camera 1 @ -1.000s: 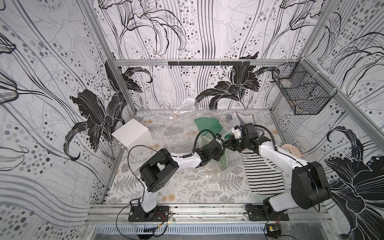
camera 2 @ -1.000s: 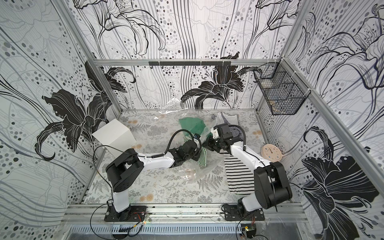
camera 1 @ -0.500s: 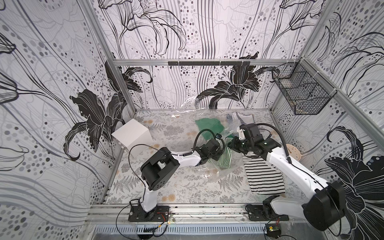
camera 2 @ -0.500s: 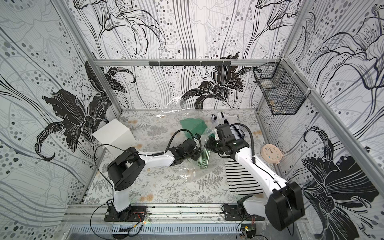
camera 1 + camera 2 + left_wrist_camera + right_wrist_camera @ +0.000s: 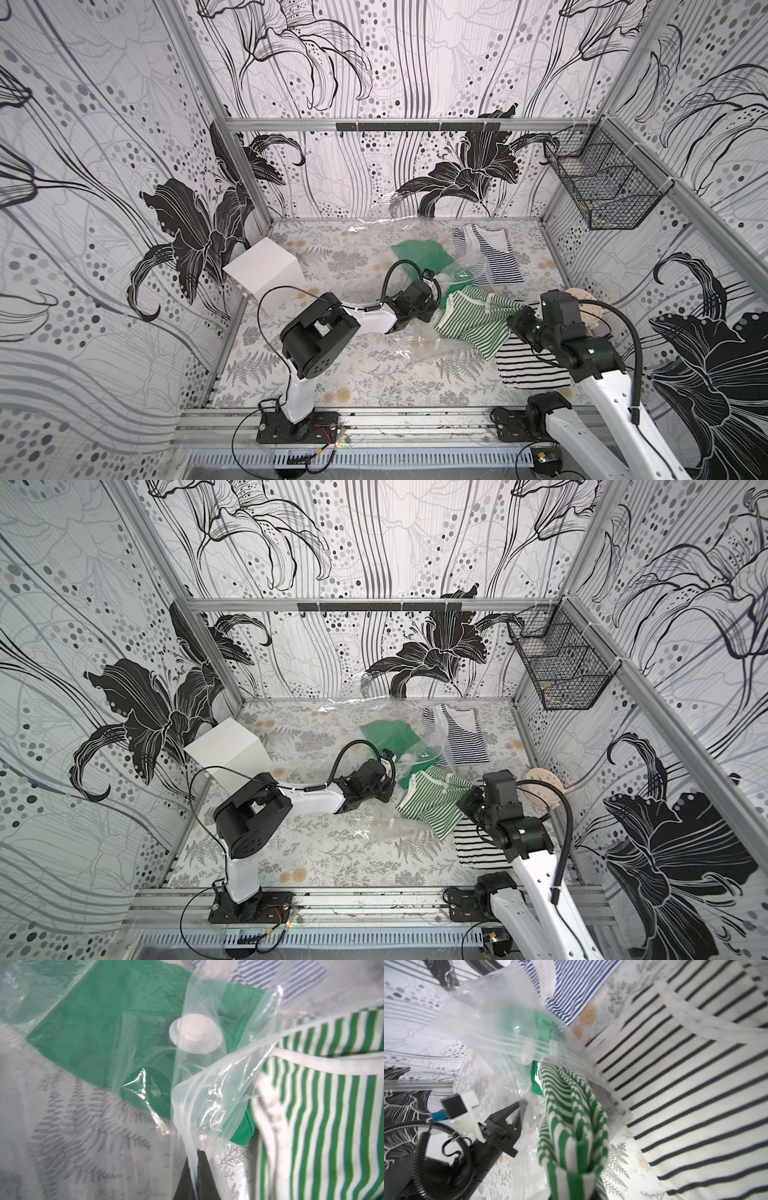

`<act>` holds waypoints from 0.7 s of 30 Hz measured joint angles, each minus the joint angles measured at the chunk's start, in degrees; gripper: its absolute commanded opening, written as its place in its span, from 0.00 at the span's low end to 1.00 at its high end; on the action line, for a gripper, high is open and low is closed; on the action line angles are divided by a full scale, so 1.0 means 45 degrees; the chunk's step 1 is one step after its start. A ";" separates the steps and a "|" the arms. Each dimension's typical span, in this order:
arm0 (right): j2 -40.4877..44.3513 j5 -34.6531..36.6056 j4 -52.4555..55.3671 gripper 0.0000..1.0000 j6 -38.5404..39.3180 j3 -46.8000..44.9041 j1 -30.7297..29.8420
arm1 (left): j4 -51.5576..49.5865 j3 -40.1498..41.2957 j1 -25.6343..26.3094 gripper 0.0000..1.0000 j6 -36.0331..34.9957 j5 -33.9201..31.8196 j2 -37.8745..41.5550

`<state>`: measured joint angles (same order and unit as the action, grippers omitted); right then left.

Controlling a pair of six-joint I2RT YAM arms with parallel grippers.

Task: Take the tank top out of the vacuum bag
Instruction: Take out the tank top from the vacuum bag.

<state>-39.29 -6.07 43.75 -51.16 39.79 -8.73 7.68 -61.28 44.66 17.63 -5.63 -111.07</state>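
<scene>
1. Plain white box; far left of the fern-print table, apart from everything else; no part in the task.
2. Left gripper; black jaws together, pinched on a fold of clear film, anchoring item 3.
3. Large clear crinkly plastic vacuum bag; mid-table, with round white valve cap and zip-seal strip; a plain green folded garment lies inside, under the film.
4. Green-and-white striped tank top; just right of the left gripper; most of it lies outside the bag, one end at the mouth beneath the strip (how much is inside cannot be told).
5. Blue-and-white striped top; at the back, beside the bag.
6. Right gripper; clamped on the tank top's bunched end, above a black-and-white striped cloth.
7. Black wire basket; on the right wall.

Hazards, as judged: the thin film could slip from the left pinch, so the bag would trail along with the top; the top's edge could catch on the strip; the green garment, close by at the mouth, could be dragged out too; the bunched knit could slide from the right jaws under a hard pull.
</scene>
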 measured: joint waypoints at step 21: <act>-0.4993 -0.4347 0.0389 0.00 0.4770 -0.0393 0.1375 | -0.1749 -0.0967 -0.2322 0.00 0.0379 -0.2841 0.0219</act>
<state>-61.76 -25.63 45.50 -29.69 38.02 -2.55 -0.19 -65.63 34.22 19.33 -18.41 -110.08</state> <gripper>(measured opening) 0.067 0.047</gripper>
